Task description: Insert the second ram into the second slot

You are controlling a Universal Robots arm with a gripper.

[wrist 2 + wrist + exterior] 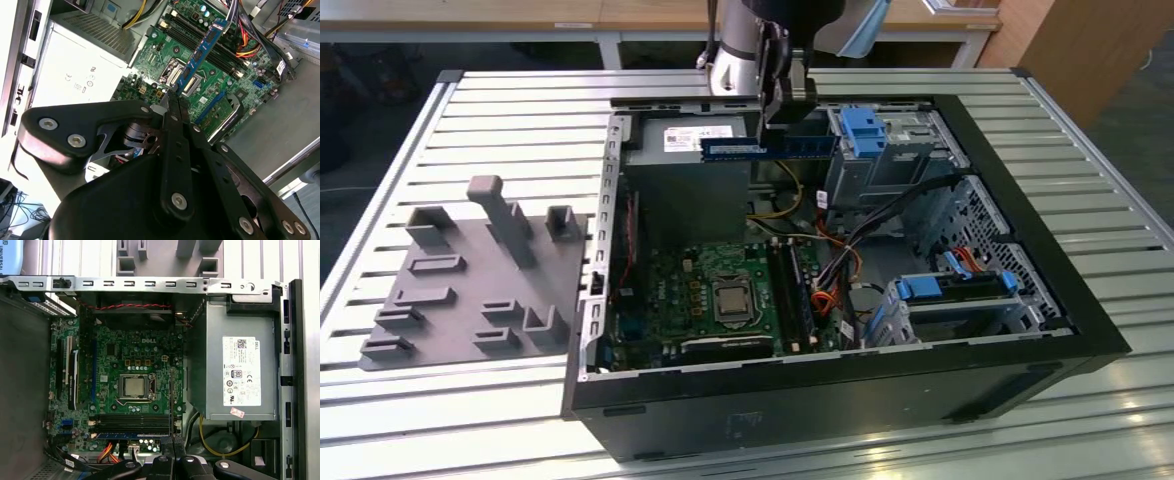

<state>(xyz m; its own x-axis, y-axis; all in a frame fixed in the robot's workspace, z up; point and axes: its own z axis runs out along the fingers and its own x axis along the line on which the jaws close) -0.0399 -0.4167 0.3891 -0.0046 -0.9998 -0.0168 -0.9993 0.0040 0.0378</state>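
The second ram (767,148) is a blue stick held level in the air over the rear part of the open computer case (1067,330). My gripper (787,122) is shut on it from above. In the second wrist view the ram (202,50) sticks out past the closed fingertips of the gripper (172,102), with the green motherboard (165,55) below. The black memory slots (790,290) lie lower on the board, towards the exterior view's right of the processor socket (727,300). In the first wrist view the slots (132,422) lie just beyond the gripper (172,462).
A grey power supply (240,370) fills one rear corner of the case. Blue drive brackets (867,130) and bundled cables (847,250) sit on the exterior view's right. A grey fixture plate (467,290) with upright pegs lies on the slatted table beside the case.
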